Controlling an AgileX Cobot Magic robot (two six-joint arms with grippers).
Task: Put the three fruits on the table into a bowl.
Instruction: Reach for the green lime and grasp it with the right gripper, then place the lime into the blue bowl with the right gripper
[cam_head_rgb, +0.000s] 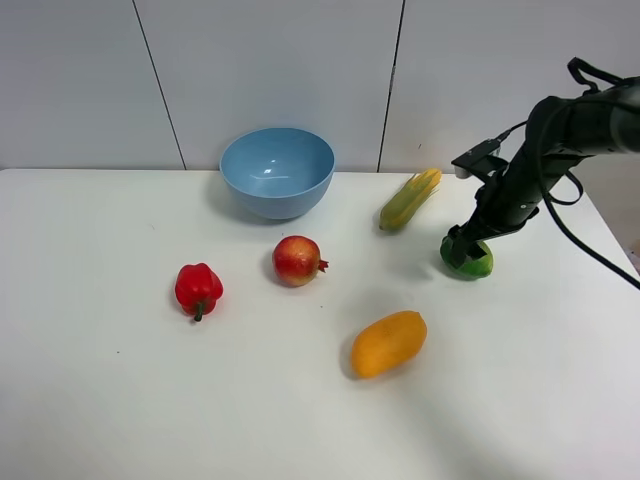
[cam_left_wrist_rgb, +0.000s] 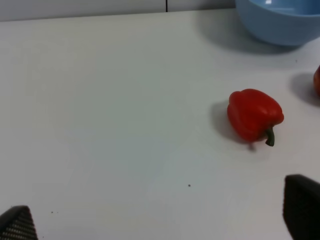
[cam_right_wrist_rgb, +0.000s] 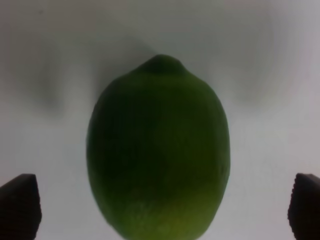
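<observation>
Clock laid on the white tabletop as seen from the high view, 12 at the far edge.

Left jaws: shown only in the wrist view, two dark tips spread wide with bare tabletop between. Open, gripping nothing.

Red bell pepper at 9 o'clock, green stem toward the front edge.

Light-blue bowl at 12 o'clock, near the far edge. Round, deep and smooth, much wider than any fruit.

Pomegranate just off centre toward 11 o'clock. Round, red with a paler yellowish blush, small crown pointing toward 3.

Mango close to centre at 4 o'clock. Elongated, orange-yellow, smooth, lying on its side with the long axis running from 8 to 2.

Corn cob at 1 o'clock, yellow-green, slanted much like the mango.

Lime at 2 o'clock, resting on the tabletop near the right edge. Glossy green oval with a small nipple at one end, lighter yellow-green toward the other end, partly covered by the right arm.

Right jaws: straddling the lime, dark tips wide on either side, clear gaps to the skin in the wrist view. Open, not gripping.
</observation>
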